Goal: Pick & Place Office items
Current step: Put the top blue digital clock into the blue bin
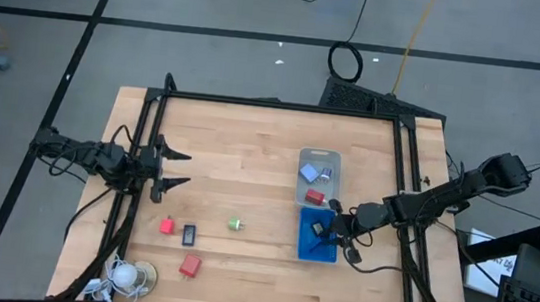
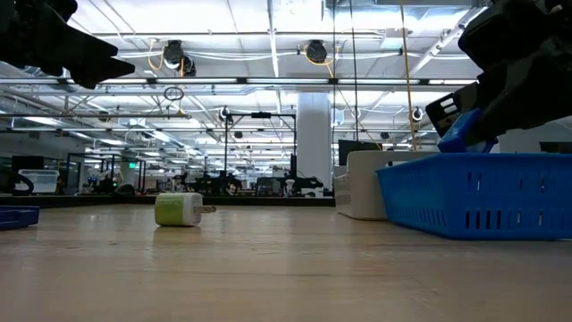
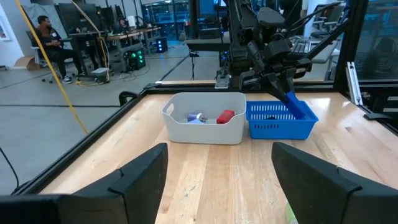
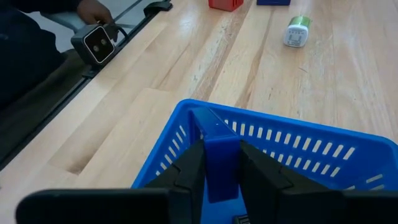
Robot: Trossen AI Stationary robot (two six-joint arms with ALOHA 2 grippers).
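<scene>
sorting partly done. white tray [image 1: 321, 158] on the right half of the table already holds a light-blue cube [image 1: 309, 172] and a red block [image 1: 314, 197]; in the left wrist view both sit on its floor. blue tray [image 1: 305, 243], touching the white one on its near side, has a dark piece [image 1: 317, 228] in it.

right gripper [image 1: 335, 221] is over the blue tray's edge, fingers pinched tight on a blue rectangular piece [image 4: 221, 158], held upright just above the basket interior, not yet let go. judgement: this is the drop step for that item.

still out on the bare wood, left half: a small red block [image 1: 167, 226], a dark blue-and-black piece [image 1: 189, 234] just beside it, a bigger red block [image 1: 190, 264] nearer the front edge, and the green bit [image 1: 235, 224] between these and the trays. so four loose, roughly half to go. green bit lies on its side in the low view.

left gripper [image 1: 176, 167] hovers at the left side of the table, fingers spread wide, nothing between them, well apart from the loose items.

white coiled-cord thing [image 1: 123, 274] sits at the front left corner, not part of the sort.

writing: none readable on any item or tray; the green bit might carry a marking on its pale end but it's too small to tell. a person sits at a desk far back in the left wrist view.
</scene>
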